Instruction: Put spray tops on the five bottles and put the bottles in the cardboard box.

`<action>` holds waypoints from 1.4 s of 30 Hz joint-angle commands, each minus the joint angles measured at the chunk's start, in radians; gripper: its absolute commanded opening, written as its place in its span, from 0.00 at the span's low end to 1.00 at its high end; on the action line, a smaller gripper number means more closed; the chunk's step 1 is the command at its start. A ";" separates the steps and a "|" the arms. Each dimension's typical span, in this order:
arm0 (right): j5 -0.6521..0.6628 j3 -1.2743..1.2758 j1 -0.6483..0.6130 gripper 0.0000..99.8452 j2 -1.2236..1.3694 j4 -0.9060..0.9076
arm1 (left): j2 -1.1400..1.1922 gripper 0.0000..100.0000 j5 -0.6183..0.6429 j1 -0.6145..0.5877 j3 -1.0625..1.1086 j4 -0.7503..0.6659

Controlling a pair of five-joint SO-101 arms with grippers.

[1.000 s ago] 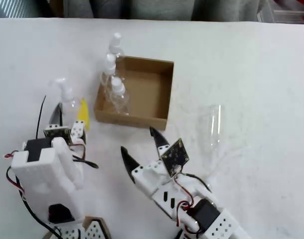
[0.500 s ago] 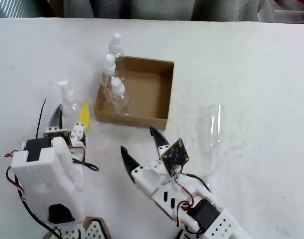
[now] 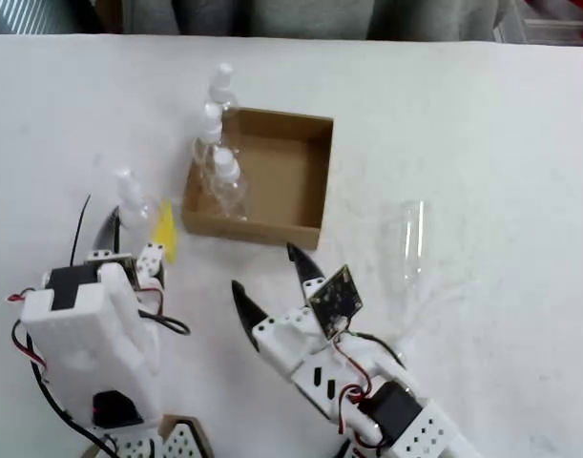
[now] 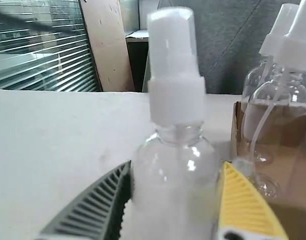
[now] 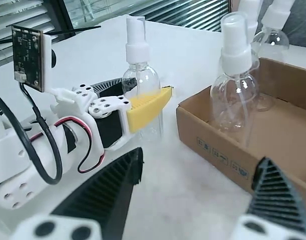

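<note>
Table (image 3: 482,114): white, matte, spans the scene from near edge to far.
Blinds (image 4: 37,55): grey horizontal slats, far left, bright between the slats.
Board (image 4: 105,45): tan panel, upright, just right of the blinds.
Cloth (image 4: 228,45): grey, hangs beyond the far edge.
Red thing (image 3: 568,19): far right corner, cut off.
Light: soft, even.

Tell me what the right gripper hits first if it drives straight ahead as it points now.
Probably the cardboard box: the right gripper, jaws open, points at its near wall by the corner. Depth is unclear, so it might slip past toward the bottle beside it.
</note>
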 commanded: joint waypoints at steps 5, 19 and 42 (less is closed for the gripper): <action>0.021 0.009 0.007 0.32 -0.002 0.007 | -0.012 0.35 0.017 -0.004 0.023 -0.023; 0.021 0.009 0.007 0.32 -0.002 0.007 | -0.015 0.35 0.017 -0.019 0.034 -0.035; 0.021 0.009 0.007 0.32 -0.002 0.007 | -0.061 0.40 0.023 -0.076 0.048 -0.034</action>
